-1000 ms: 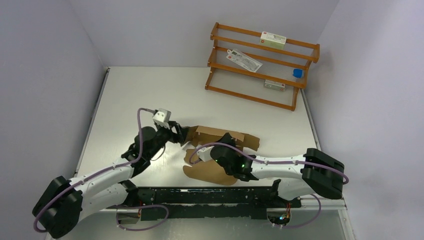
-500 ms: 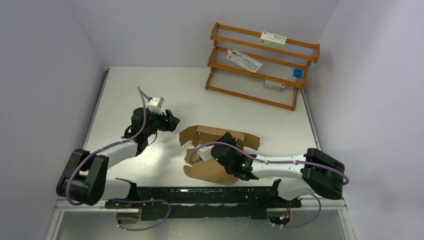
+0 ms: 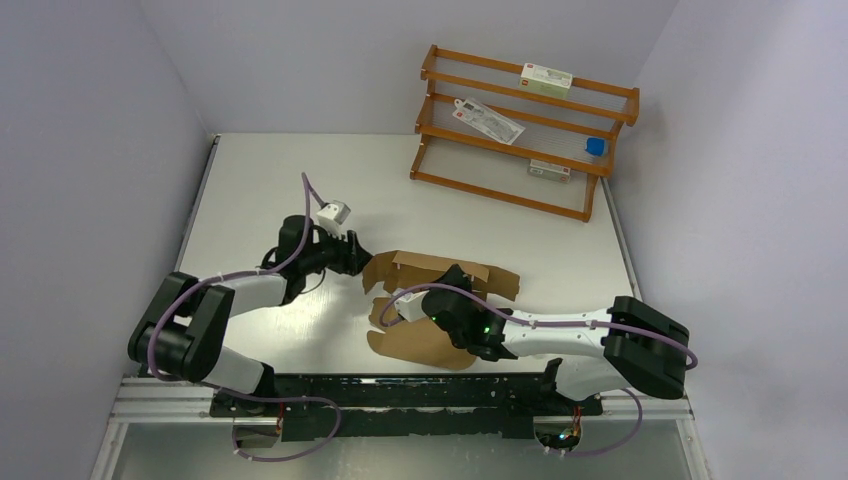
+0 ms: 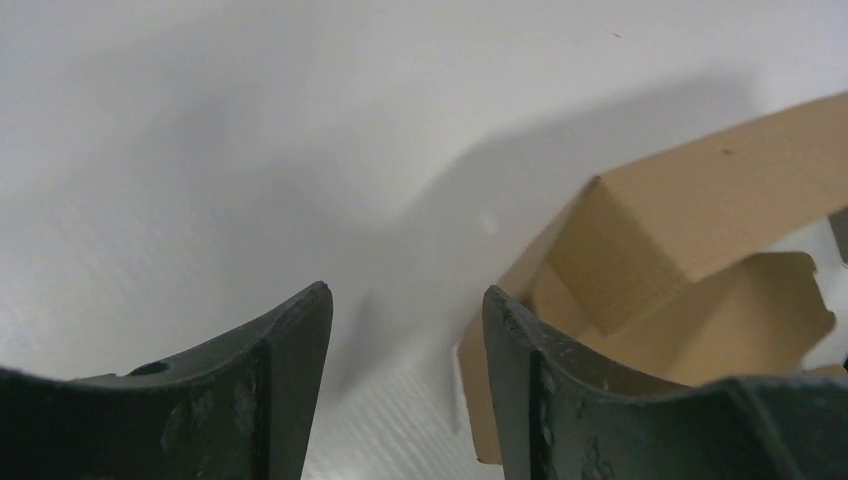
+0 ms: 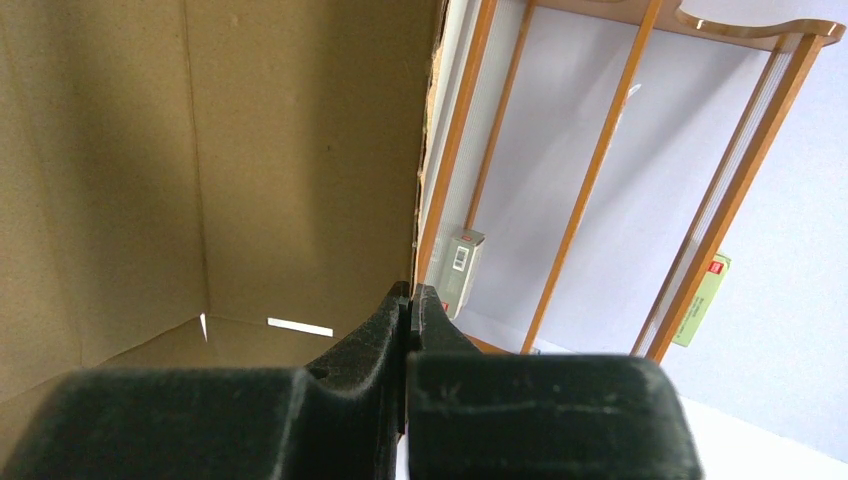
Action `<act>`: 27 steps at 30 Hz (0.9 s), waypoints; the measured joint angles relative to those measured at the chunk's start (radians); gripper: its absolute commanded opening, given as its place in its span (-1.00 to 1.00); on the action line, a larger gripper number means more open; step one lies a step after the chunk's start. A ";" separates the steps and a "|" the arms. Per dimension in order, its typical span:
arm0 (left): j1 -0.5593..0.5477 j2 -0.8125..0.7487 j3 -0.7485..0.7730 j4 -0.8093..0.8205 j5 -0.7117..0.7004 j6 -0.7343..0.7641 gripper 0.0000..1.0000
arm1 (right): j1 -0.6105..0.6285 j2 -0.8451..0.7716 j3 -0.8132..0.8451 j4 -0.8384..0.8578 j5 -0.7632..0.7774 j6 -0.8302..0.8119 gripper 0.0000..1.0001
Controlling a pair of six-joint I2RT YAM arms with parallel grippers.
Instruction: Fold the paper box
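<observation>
Fingers of the left gripper [image 4: 405, 295]: apart at a moderate gap, bare table [image 4: 300, 120] showing between them, nothing gripped. The paper box [image 4: 690, 220] fills the right half of the left wrist view. A raised, folded corner lies just beside the right-hand finger; I cannot tell whether they touch.

Fingers of the right gripper [image 5: 410, 295]: pads pressed together, no gap visible. A torn vertical edge of a brown cardboard wall runs down to the seam between the tips; I cannot tell whether the sheet is nipped there. Cardboard fills the left half of the right wrist view, with two slots near the bottom.

Top view: the box sits centre frame, partly erected. One wall stands upright along its upper side and flat flaps spread toward the lower edge. The left gripper is at the box's left end and the right gripper is over its middle, against the upright wall.

An orange wooden rack [image 3: 520, 130] stands in the upper right, well apart from the box, with small cartons on its shelves.
</observation>
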 measured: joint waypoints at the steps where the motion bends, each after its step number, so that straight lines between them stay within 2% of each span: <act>1: -0.016 -0.002 -0.002 0.000 0.002 0.000 0.18 | 0.000 0.001 0.000 0.000 0.000 0.001 -1.00; 8: -0.089 -0.036 -0.051 0.012 0.015 -0.009 0.12 | -0.001 0.002 0.000 0.000 0.000 0.004 -1.00; 17: -0.171 -0.072 -0.093 0.017 0.008 -0.028 0.15 | -0.001 0.002 0.000 -0.015 0.001 0.004 -1.00; 27: -0.219 -0.093 -0.119 0.072 -0.034 -0.027 0.17 | 0.001 0.010 0.000 -0.023 0.003 0.005 -1.00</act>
